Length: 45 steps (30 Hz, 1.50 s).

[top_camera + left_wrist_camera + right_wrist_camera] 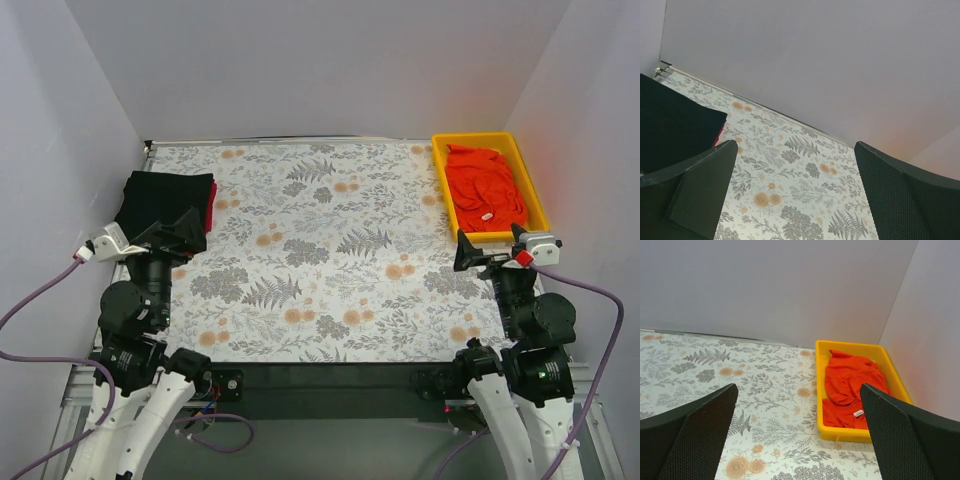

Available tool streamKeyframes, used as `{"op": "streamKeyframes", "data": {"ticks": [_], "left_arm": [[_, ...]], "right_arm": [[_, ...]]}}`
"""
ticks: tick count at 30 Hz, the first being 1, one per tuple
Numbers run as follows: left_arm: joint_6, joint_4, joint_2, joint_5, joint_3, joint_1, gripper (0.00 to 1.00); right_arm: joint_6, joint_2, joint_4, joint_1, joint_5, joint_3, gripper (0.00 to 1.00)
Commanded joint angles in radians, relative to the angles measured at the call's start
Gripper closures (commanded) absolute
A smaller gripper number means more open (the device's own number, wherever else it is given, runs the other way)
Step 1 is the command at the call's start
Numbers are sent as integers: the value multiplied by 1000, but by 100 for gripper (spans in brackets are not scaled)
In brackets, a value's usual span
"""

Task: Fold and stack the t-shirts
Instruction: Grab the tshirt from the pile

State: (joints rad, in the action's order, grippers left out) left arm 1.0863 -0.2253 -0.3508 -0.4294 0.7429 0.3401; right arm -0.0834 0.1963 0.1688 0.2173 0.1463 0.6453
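Upper left of the top view: a folded black t-shirt point(165, 195) lies on the floral table point(320, 260). A dark red t-shirt point(211, 205) shows only as a strip along its right edge, and how far it runs underneath is hidden. The left gripper point(185, 232) hangs just below this stack, jaws spread wide, holding nothing.

Upper right: the orange-red t-shirt point(485, 185) lies crumpled inside the yellow tray point(475, 138), with its white neck label point(487, 214) toward the tray's lower end. The right gripper point(472, 252) sits just below the tray's lower rim, jaws fully parted and empty.

Judgement: the shirt lies straight up-frame from the right gripper, along the tray's long axis, so the right arm is plainly the nearer. Sleeves and hem cannot be made out in the bunched cloth.
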Motion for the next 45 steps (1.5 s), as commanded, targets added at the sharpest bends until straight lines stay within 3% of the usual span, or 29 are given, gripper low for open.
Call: {"op": "streamKeyframes", "data": {"ticks": [1, 6, 12, 19, 24, 33, 45], "left_arm": [[12, -19, -2, 9, -16, 2, 2], [38, -28, -8, 23, -45, 0, 2], [112, -37, -63, 82, -143, 2, 2], [165, -34, -209, 216, -200, 4, 2], [149, -14, -243, 268, -204, 7, 2], [136, 4, -231, 256, -214, 13, 2], [126, 6, -212, 253, -218, 28, 4]], "right_arm": [[-3, 43, -6, -1, -5, 30, 2], [53, 141, 14, -1, 13, 40, 2], [100, 421, 12, -1, -57, 131, 2], [211, 957, 146, -18, 67, 396, 2], [289, 1237, 164, -165, -23, 546, 2], [350, 1520, 166, -329, -47, 675, 19], [344, 1781, 164, -383, 30, 767, 20]]}}
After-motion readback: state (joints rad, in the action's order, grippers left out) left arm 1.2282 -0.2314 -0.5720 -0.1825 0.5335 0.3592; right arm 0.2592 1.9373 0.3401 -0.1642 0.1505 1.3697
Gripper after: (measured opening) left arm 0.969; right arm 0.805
